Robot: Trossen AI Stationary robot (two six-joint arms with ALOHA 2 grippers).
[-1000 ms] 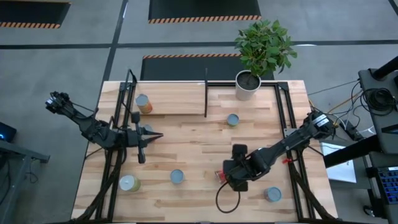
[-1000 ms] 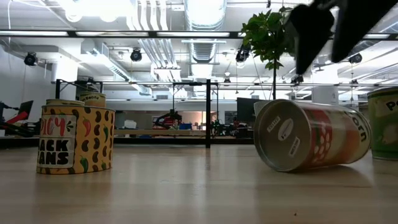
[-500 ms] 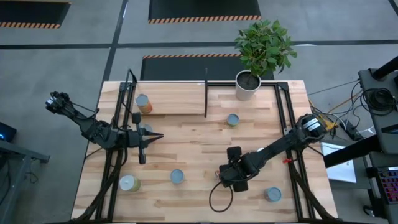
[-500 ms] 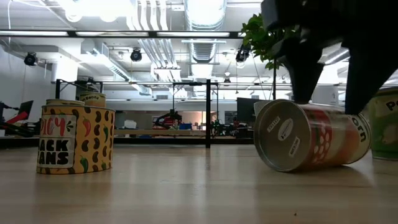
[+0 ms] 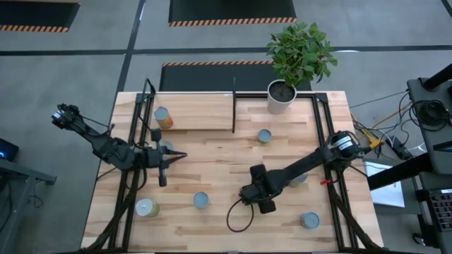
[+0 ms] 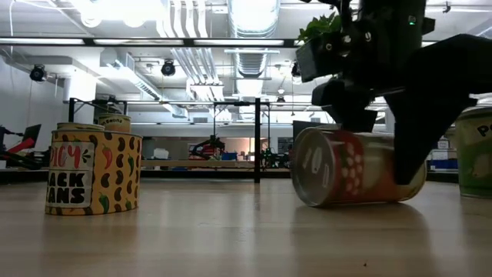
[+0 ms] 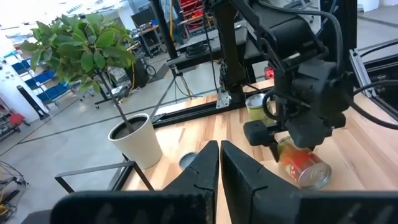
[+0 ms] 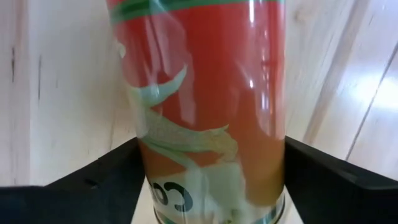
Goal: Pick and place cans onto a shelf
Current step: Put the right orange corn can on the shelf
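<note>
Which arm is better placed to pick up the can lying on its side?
Right. Its claw straddles the tipped can, one finger on each side. The left claw is shut, across the table.

A yellow can (image 6: 94, 172) standing at nine o'clock in the low view reads "ACK ANS" in black on white; other lettering only partly readable.

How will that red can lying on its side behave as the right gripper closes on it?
The red can lies on its side on bare wood, so it will probably roll if nudged off-centre. Its label looks glossy, so it may slip. The right gripper straddles it with jaws apart; the rigid body should take a firm squeeze.
</note>
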